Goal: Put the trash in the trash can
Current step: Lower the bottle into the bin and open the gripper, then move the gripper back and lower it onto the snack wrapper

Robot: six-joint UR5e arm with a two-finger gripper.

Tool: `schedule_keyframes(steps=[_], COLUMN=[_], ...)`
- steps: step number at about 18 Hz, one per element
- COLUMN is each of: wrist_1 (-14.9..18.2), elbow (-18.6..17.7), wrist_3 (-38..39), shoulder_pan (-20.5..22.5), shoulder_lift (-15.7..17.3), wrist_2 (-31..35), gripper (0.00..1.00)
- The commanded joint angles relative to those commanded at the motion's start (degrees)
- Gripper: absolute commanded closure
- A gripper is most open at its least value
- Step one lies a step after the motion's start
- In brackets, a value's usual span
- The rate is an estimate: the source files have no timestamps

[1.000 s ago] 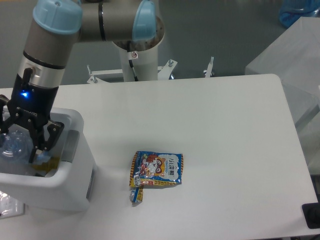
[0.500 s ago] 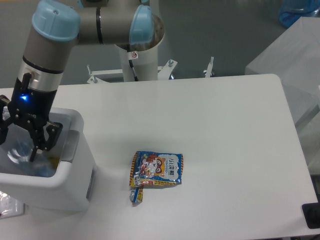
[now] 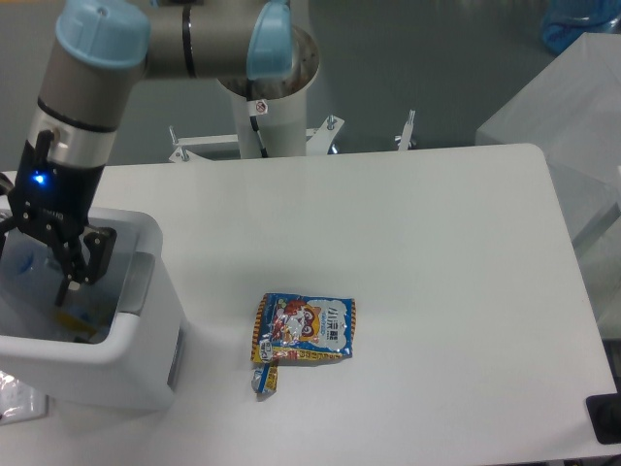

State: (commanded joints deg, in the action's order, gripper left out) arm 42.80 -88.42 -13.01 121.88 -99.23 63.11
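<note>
one snack packet (image 3: 304, 327) on table (image 3: 437, 291); one trash can (image 3: 116, 364); fingers (image 3: 73, 277) above it, spread wide, holding nothing.

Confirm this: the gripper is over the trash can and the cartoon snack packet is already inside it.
Not quite. The fixed camera shows the snack packet lying flat on the table, outside the trash can. The gripper is indeed over the can's opening.

End effector (image 3: 37, 277) above trash can (image 3: 136, 364); snack packet (image 3: 304, 328) on table (image 3: 437, 243).
</note>
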Motion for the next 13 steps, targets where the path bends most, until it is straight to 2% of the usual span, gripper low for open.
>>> schedule_keyframes(steps=[4,7,11,13], wrist_1=[0.00,0.00,0.00,0.09], elbow=[-0.61,-2.72,-6.32,-6.42], wrist_3=[0.00,-0.09,-0.09,-1.39], shoulder_pan=[8.00,13.19,17.76,18.91], shoulder_lift=[-0.17,-0.26,-0.78,-2.45], wrist_2=[-0.18,-0.18,0.09,0.17], gripper=[0.00,0.00,0.00,0.00])
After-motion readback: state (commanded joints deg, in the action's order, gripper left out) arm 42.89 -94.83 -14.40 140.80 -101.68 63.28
